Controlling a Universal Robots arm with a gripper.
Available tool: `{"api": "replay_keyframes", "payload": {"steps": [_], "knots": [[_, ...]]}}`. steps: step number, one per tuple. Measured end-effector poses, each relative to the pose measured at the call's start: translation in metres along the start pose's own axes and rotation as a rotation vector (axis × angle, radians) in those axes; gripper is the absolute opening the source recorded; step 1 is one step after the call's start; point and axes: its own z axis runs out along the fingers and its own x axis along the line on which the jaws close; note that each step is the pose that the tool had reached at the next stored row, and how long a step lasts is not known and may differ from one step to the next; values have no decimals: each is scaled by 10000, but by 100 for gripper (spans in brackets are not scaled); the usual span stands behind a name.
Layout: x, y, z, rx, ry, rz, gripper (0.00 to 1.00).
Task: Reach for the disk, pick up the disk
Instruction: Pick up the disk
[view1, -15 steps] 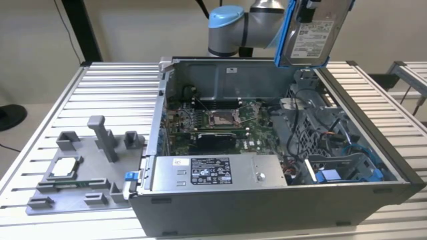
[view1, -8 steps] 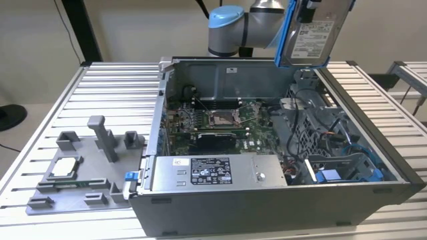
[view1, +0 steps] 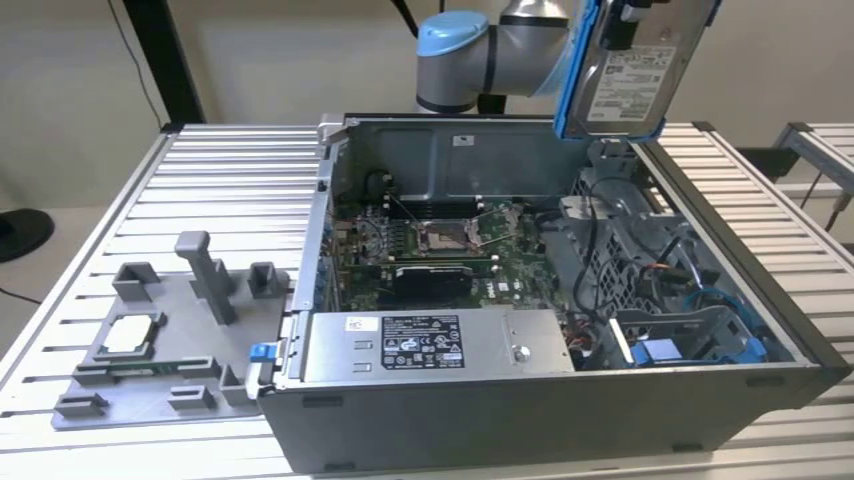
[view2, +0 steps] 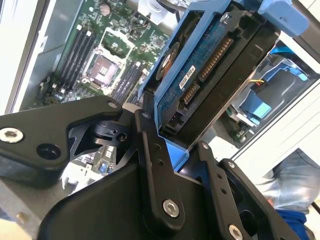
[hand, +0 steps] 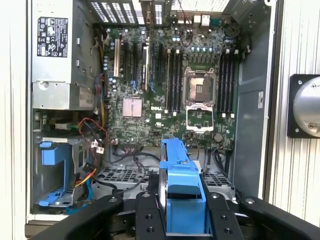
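Observation:
The disk (view1: 635, 72), a silver-grey drive with a white label in a blue bracket, hangs upright above the back right corner of the open computer case (view1: 561, 400). In the second wrist view my gripper (view2: 177, 145) is shut on the disk (view2: 210, 65). Its black fingers (view2: 150, 150) press both sides of the blue bracket, and the drive's circuit board and connectors face the camera. The first wrist view has the bracket's blue edge (hand: 179, 180) clamped in the gripper (hand: 182, 207), high over the motherboard (hand: 170, 90).
Inside the case lie the motherboard (view1: 441, 240), a long grey metal box with a white sticker (view1: 420, 345) and a blue drive cage (view1: 674, 345) with loose cables. On the exterior view's left, a grey fixture tray (view1: 160, 340) holding a small chip (view1: 127, 335) rests on the slatted table (view1: 227, 180).

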Motion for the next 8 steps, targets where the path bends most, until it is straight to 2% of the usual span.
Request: {"api": "replay_keyframes", "payload": {"steps": [8], "knots": [[121,-37,-1,-53,0,0,0]]}}
